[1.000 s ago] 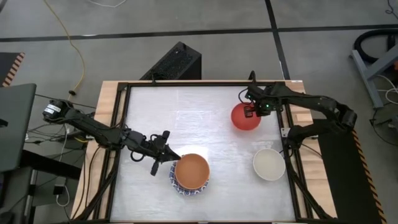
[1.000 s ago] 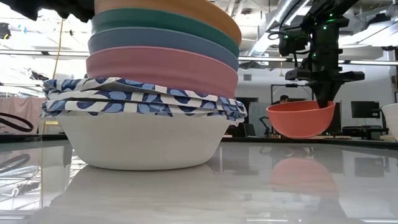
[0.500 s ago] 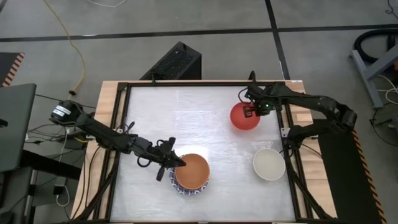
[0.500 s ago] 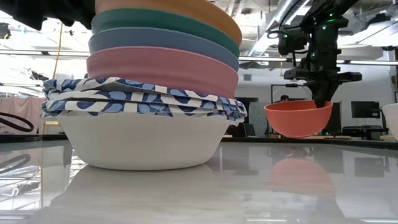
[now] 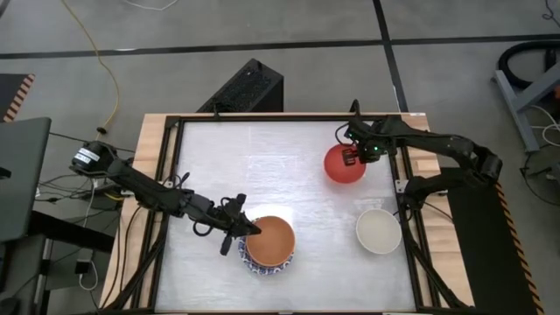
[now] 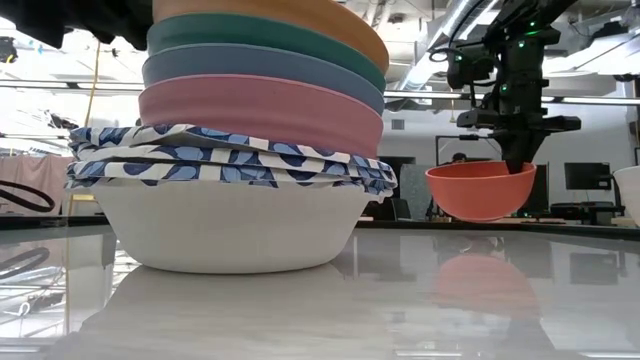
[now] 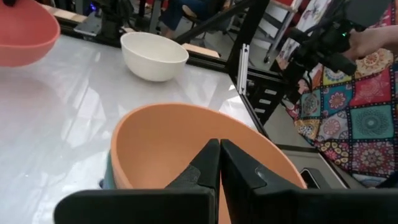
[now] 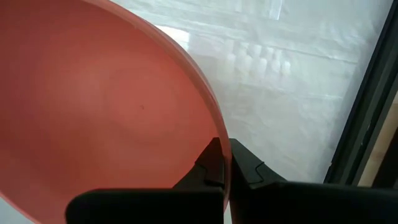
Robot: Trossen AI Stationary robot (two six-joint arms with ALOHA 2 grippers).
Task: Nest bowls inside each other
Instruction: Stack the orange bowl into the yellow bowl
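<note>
A stack of nested bowls (image 6: 240,150) stands near the table's front edge, with the orange bowl (image 5: 271,241) on top. Below it come teal, dark blue and pink bowls, then blue-patterned rims and a white bottom bowl on the table. My left gripper (image 5: 252,227) is shut and nearly level. Its tips (image 7: 219,149) reach over the orange bowl's left rim. At the far right, my right gripper (image 5: 353,157) is shut on the red bowl (image 6: 478,190), which is held above the table. The cream bowl (image 5: 379,231) rests on its base at the near right. My left gripper has its shut fingertips at the orange bowl's left rim (image 5: 256,229); I cannot tell whether they touch it. My right gripper pinches the red bowl's rim (image 8: 219,134) on its right side, one finger inside and one outside. The fingers point down from above. The bowl hangs mouth up, nearly level, clear of the table.
A black frame rail (image 5: 411,236) runs round the table. A black box (image 5: 249,87) stands beyond the far edge. In the left wrist view, a person in patterned cloth (image 7: 354,106) is beyond the table's right side.
My left gripper has moved toward the table's right edge and slightly down, up to the orange bowl's left rim, then stopped. It has stayed shut. The stack has not moved.
</note>
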